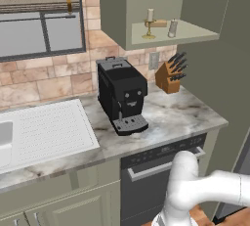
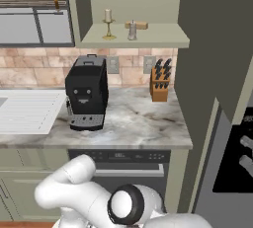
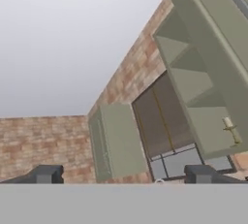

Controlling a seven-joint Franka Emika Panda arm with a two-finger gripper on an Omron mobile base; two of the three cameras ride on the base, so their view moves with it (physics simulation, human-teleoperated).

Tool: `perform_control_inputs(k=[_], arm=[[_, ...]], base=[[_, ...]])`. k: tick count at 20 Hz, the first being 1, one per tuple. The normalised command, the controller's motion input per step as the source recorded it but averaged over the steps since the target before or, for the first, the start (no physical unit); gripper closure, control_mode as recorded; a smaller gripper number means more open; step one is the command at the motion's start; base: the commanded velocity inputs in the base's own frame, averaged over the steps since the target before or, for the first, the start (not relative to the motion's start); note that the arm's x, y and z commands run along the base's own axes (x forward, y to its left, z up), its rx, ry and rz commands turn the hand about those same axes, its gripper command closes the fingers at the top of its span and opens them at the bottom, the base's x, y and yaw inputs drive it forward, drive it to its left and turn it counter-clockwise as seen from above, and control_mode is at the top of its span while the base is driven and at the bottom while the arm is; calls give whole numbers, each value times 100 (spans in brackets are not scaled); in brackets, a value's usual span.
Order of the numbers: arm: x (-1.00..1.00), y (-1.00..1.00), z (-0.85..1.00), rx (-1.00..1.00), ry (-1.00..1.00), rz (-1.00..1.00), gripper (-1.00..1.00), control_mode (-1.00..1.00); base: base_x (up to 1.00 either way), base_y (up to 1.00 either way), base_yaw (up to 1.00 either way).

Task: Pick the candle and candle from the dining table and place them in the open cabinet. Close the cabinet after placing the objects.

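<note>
In the open sage-green cabinet [image 1: 195,34], the cream candle on its gold holder [image 1: 149,23] stands upright on the lower shelf. The stubby pale-grey candle [image 1: 173,28] stands to its right, apart from it. Both also show in the right base view: the candle on the holder [image 2: 107,22] and the grey candle [image 2: 132,30]. The cabinet door [image 2: 217,39] hangs open at the right. In the tilted hand view my gripper [image 3: 123,174] is open with nothing between its fingertips [image 3: 46,173], away from the cabinet [image 3: 203,87] and the holder candle [image 3: 231,130]. The dining table is out of view.
A small brown block [image 1: 158,23] lies on the shelf behind the candles. On the marble counter [image 1: 185,117] stand a black coffee machine [image 1: 122,95] and a knife block [image 1: 168,76]. A white sink drainboard [image 1: 44,132] lies left, a dishwasher [image 1: 161,171] below.
</note>
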Motion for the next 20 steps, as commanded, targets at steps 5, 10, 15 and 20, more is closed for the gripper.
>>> perform_control_inputs(k=[5,10,15,20], arm=[[27,-8,0,0,-6,6,-100,-100],[45,-17,0,0,-4,8,-100,-100],[31,-32,-1,0,-4,7,-100,-100],[15,-15,-20,0,-2,6,-100,-100]], base=[[0,0,0],[0,0,0],[0,0,0],[0,0,0]])
